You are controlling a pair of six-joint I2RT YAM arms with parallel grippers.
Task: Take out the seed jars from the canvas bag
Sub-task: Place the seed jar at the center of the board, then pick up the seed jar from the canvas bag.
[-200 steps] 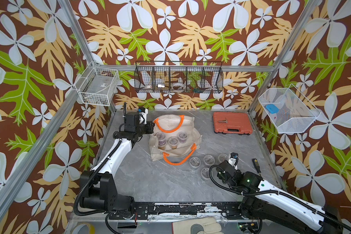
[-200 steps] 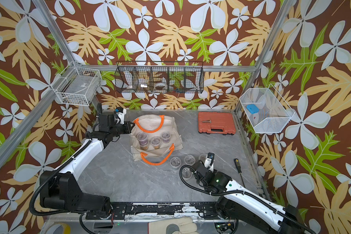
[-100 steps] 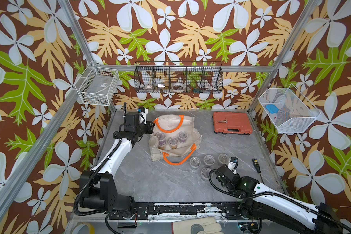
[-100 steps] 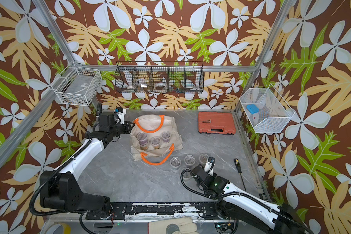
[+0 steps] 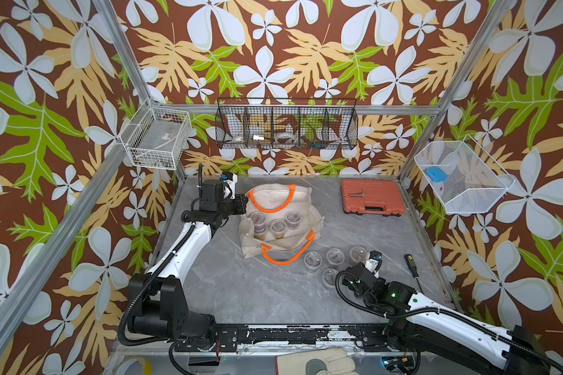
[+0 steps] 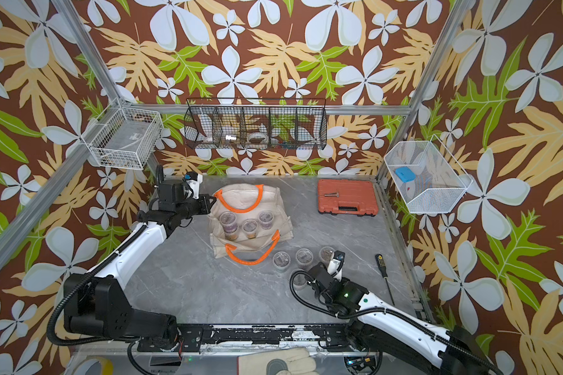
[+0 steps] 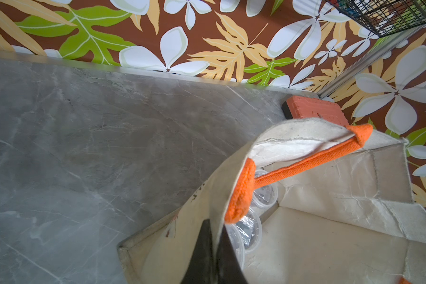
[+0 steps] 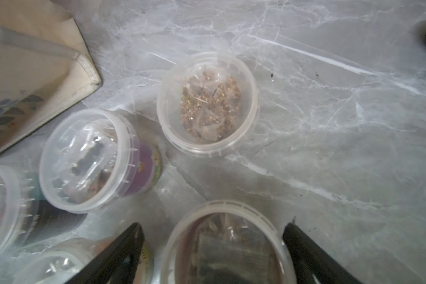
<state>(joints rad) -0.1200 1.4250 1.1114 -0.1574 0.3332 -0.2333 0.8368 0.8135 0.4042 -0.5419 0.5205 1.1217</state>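
1. Writing: one of the seed jars (image 8: 89, 159) standing on the bench (image 5: 241, 292) wears a purple label, its print too blurred to read. The canvas bag (image 5: 280, 198) shows a blue flower print on its side in the right wrist view.
2. The canvas bag is beige with orange handles (image 7: 305, 162). It stands open on a grey, marble-patterned bench, and three seed jars show inside it in both top views.
3. More seed jars stand on the bench just beside the bag's near right corner.
4. The left fingers (image 7: 202, 258) are pinched together on the bag's cloth rim at its far left corner, beside a handle end.
5. The right fingers (image 8: 123, 250) are spread apart, one on each side of a seed jar that stands on the bench to the near right of the bag.
6. An orange-red tool case (image 5: 371, 196) lies to the far right of the bag, well apart. A screwdriver (image 5: 411, 264) lies to the bag's right, beyond the jars.
7. The walls carry brown wallpaper with white flowers and green and tan leaves. A black wire basket (image 5: 286, 123) hangs on the wall behind the bag.
8. Bare bench lies to the bag's near left, and between the bag and the tool case.
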